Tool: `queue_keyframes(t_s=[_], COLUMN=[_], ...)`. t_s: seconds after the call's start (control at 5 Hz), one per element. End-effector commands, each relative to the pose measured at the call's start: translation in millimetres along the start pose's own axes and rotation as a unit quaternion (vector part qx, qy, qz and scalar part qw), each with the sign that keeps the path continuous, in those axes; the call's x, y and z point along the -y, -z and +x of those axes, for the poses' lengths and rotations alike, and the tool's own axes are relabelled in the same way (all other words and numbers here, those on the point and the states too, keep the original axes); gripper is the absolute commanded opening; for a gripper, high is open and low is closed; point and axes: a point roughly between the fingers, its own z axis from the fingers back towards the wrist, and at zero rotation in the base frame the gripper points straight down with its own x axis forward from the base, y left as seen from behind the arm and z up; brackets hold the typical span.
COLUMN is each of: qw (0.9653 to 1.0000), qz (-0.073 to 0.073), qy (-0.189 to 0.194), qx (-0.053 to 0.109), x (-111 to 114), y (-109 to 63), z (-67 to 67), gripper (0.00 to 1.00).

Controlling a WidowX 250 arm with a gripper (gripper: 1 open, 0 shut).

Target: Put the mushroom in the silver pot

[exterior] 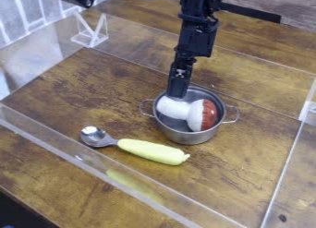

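Note:
The silver pot (164, 126) stands right of the table's middle. The mushroom (183, 110) lies on its side inside it, cream stem to the left and reddish-brown cap to the right. My gripper (180, 85) hangs from the black arm, pointing steeply down. Its tips are just above the pot's far rim, close over the stem. The slim fingers stand slightly apart, open, and hold nothing. I cannot tell whether they touch the stem or the rim.
A metal spoon (94, 136) with a thick yellow-green handle lies in front of the pot to the left. Low clear plastic walls (74, 158) ring the wooden table. A clear stand (89, 30) sits at the back left.

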Motion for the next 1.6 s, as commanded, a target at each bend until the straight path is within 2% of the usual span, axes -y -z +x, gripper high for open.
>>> queue_keyframes(t_s=[0.0, 0.2, 0.4, 0.6, 0.8, 1.0, 1.2, 1.4], qw=[0.9985, 0.9977, 0.9943, 0.99, 0.9886, 0.988, 0.987, 0.9864], qz=[0.052, 0.063, 0.095, 0.122, 0.132, 0.135, 0.152, 0.163], qy=[-0.009, -0.025, -0.047, -0.071, -0.073, -0.074, -0.05, -0.018], qx=[0.017, 0.006, -0.006, -0.006, 0.004, 0.015, 0.012, 0.008], x=[6, 4, 5, 6, 7, 5, 7, 3], y=[-50.5, -67.3, -92.1, -110.0, -112.3, -110.0, -104.2, -90.1], z=[4.4, 8.8, 3.3, -3.6, -5.8, -6.3, -15.8, -17.9], gripper=[0.0, 1.0, 0.0, 0.0, 1.0, 1.0, 1.0, 1.0])
